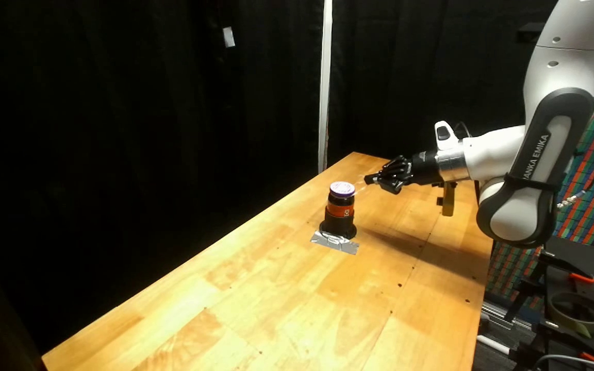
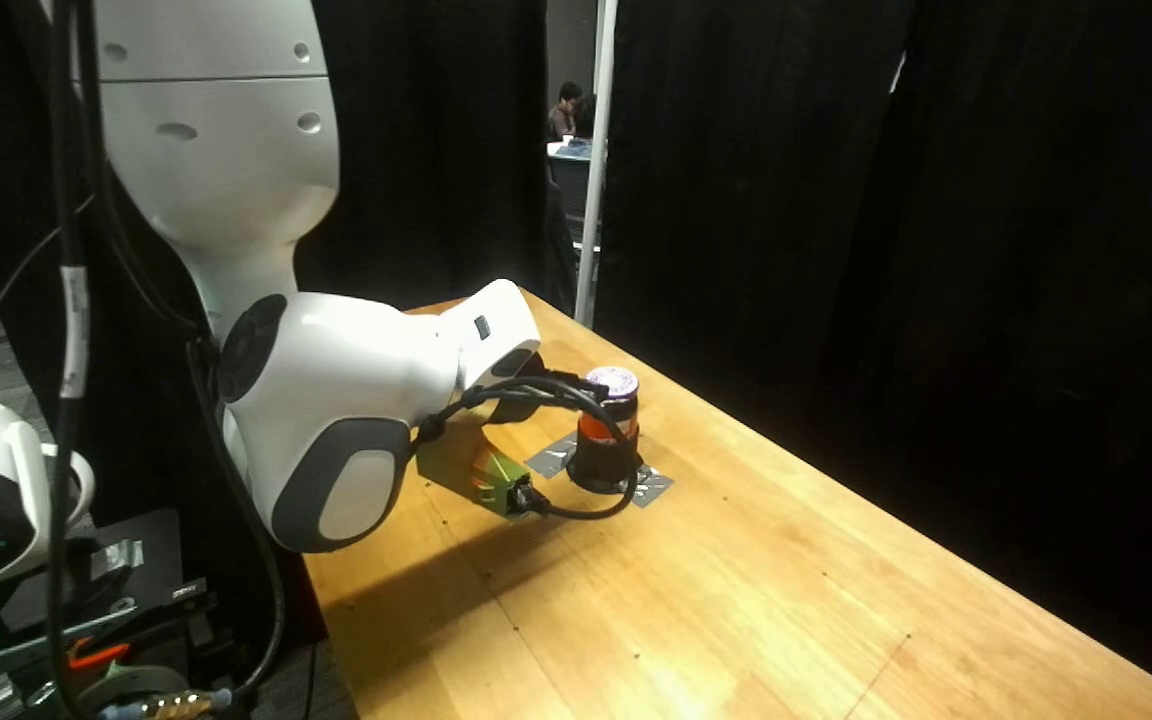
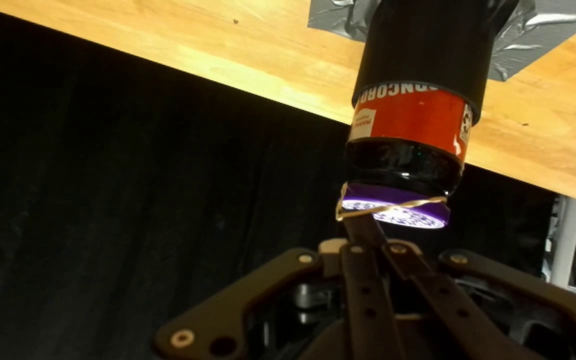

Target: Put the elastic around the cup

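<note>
The cup is a dark jar with an orange label [image 1: 339, 209] and a purple-rimmed white lid. It stands upright in a black holder [image 1: 337, 225]. It also shows in an exterior view [image 2: 596, 428] and in the wrist view [image 3: 413, 117]. The thin tan elastic [image 3: 400, 206] crosses the lid in the wrist view, from the lid's right edge to my fingertips, with a strand along its left edge. Its far side is hidden. My gripper [image 3: 363, 227] is shut on the elastic beside the lid. In an exterior view the gripper [image 1: 370, 179] is slightly above and apart from the lid.
Silver tape [image 1: 335, 242] holds the holder to the wooden table [image 1: 276, 288]. A black cable [image 2: 586, 514] loops from the wrist camera [image 2: 491, 480] in front of the jar. A black curtain [image 1: 147, 129] hangs along the table's far edge.
</note>
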You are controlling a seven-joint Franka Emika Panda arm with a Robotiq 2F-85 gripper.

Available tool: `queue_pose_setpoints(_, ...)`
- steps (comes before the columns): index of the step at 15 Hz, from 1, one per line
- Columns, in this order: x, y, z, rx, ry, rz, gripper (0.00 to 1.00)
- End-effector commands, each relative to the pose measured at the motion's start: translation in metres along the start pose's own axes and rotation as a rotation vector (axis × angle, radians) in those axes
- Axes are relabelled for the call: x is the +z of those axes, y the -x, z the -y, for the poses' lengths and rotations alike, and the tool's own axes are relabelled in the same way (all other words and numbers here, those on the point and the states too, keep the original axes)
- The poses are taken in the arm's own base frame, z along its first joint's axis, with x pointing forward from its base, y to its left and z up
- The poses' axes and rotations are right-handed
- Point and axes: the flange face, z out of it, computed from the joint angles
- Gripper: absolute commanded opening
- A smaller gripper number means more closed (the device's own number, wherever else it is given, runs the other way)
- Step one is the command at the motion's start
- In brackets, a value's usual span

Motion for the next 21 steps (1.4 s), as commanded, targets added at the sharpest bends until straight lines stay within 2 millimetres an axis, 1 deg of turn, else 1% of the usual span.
queue_pose_setpoints(1,-0.004,0.008,0.003,0.001,-0.015,0.015,0.0)
queue_pose_setpoints(4,-0.008,0.022,0.012,-0.022,-0.096,0.148,0.0)
queue_pose_setpoints(6,-0.008,0.028,0.015,-0.038,-0.132,0.189,0.0)
queue_pose_setpoints(10,-0.012,0.025,0.014,-0.049,-0.093,0.084,0.0)
queue_pose_setpoints(14,-0.019,0.017,0.012,-0.045,-0.043,-0.024,0.0)
queue_pose_setpoints(15,-0.009,-0.014,0.003,-0.041,-0.034,-0.038,0.0)
queue_pose_setpoints(16,-0.007,-0.019,0.001,-0.038,-0.019,-0.052,0.0)
queue_pose_setpoints(17,-0.005,-0.029,-0.002,-0.033,-0.001,-0.069,0.0)
queue_pose_setpoints(19,-0.006,-0.034,-0.005,-0.03,0.03,-0.102,0.0)
queue_pose_setpoints(20,-0.005,-0.041,-0.007,-0.027,0.039,-0.11,0.0)
queue_pose_setpoints(21,-0.005,-0.044,-0.008,-0.023,0.047,-0.114,0.0)
